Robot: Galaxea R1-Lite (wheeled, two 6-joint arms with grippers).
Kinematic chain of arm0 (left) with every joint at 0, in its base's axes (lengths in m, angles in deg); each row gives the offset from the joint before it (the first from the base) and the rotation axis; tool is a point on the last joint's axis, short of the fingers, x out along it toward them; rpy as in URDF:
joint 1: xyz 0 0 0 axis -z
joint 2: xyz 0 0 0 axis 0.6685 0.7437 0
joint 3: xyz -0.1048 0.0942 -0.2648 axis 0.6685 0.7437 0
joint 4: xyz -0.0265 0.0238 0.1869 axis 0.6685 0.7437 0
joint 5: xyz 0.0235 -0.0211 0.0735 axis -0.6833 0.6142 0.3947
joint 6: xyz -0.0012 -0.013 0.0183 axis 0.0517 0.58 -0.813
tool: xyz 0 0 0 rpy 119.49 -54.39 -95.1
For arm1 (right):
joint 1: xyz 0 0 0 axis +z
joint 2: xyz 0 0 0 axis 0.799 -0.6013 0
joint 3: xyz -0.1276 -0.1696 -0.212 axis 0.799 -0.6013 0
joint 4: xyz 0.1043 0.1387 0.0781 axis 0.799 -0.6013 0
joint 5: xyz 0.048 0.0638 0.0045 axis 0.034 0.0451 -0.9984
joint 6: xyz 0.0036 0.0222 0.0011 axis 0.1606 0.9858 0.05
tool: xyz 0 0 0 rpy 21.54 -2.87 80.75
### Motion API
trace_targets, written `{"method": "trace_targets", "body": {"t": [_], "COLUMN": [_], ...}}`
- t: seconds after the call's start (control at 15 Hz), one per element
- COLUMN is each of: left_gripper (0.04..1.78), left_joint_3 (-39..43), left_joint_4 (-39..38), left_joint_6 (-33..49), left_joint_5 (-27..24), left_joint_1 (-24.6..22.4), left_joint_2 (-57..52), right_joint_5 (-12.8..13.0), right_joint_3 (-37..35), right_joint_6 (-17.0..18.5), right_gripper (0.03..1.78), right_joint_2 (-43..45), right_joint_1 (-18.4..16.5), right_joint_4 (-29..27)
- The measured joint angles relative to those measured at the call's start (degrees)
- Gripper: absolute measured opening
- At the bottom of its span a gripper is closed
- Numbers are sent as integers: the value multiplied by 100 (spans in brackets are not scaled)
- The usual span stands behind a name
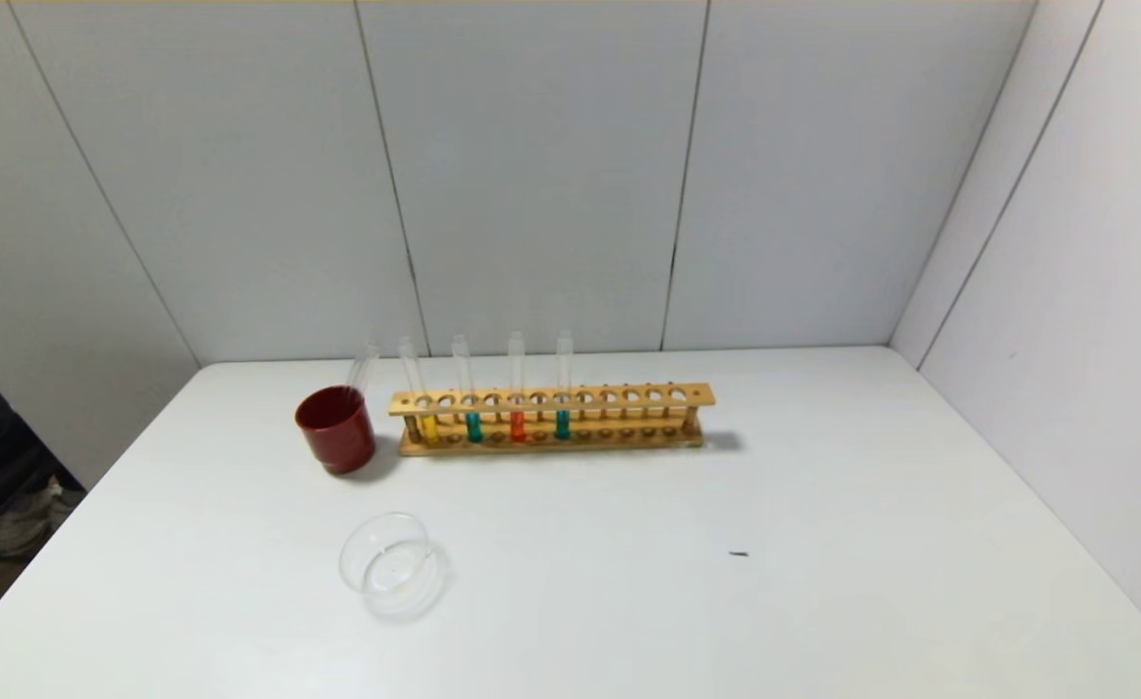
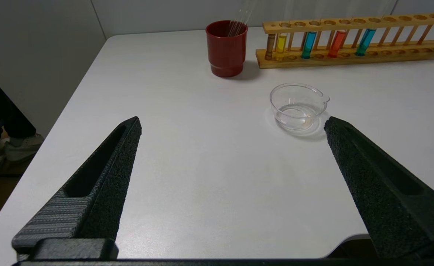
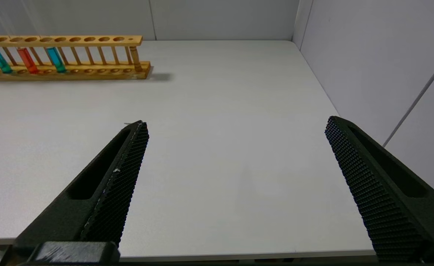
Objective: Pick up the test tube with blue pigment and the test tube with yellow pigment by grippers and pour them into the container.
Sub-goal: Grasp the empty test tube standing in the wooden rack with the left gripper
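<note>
The test tube with yellow pigment [image 1: 427, 427] stands at the left end of a wooden rack [image 1: 628, 396]. The test tube with blue pigment [image 1: 562, 424] stands fourth from the left, past a teal tube [image 1: 474, 425] and an orange tube [image 1: 518, 425]. The container [image 1: 349, 563] is a clear glass dish nearer me, left of centre. Neither gripper shows in the head view. My left gripper [image 2: 233, 122] is open and empty above the near table, with the container [image 2: 278, 107] just beyond one finger and the yellow tube [image 2: 280, 43] and blue tube [image 2: 364, 41] far off. My right gripper [image 3: 237, 122] is open and empty over the right side, with the blue tube [image 3: 56, 59] far off.
A dark red cup [image 1: 336, 429] with an empty clear tube leaning in it stands just left of the rack. Grey walls close the back and the right side. A small dark speck [image 1: 738, 554] lies on the white table [image 1: 822, 582].
</note>
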Motion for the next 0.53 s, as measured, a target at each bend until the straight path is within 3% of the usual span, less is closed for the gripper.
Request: {"method": "trace_targets", "body": {"t": [0.53], "left_gripper": [175], "left_joint_3": [-46], "left_joint_4": [63], "left_joint_6": [-330], "left_joint_5": [-133], "left_joint_1": [10], "left_joint_2": [0], "right_joint_5": [2], "right_joint_3": [0], "right_joint_6": [-2], "right_gripper": [175], "right_joint_2": [0], "right_joint_1": [0], "right_joint_4": [0]}}
